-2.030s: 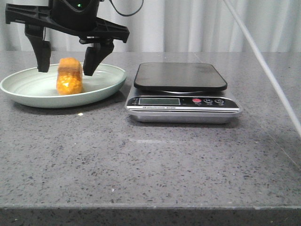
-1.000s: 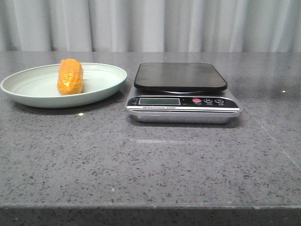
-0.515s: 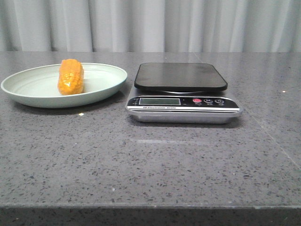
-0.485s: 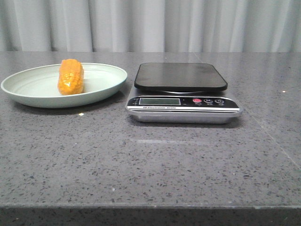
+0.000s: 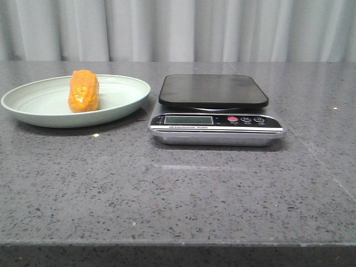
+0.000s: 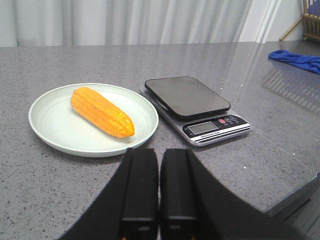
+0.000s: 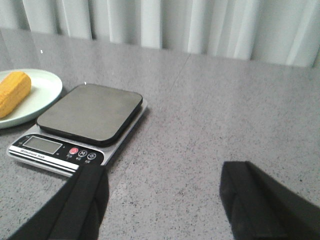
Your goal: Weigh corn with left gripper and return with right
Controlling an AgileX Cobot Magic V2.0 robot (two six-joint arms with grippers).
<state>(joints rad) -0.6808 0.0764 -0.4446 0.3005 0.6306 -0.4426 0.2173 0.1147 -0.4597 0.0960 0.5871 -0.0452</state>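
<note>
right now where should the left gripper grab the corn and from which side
Probably mid-length, from straight above. The corn lies flat on its side in the shallow plate, long axis pointing away from the robot, so the fingers can straddle its narrow width without hitting the rim. The left gripper must open first.

Pale green plate (image 5: 33, 111) at far left on grey speckled table (image 5: 178, 194); just right, digital scale (image 5: 216, 119) with dark platform; blue cloth (image 6: 300, 60) far right; white curtain (image 5: 178, 28) behind.

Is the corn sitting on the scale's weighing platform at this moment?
No, the corn lies on the pale green plate, and the scale beside it has a bare black platform.
</note>
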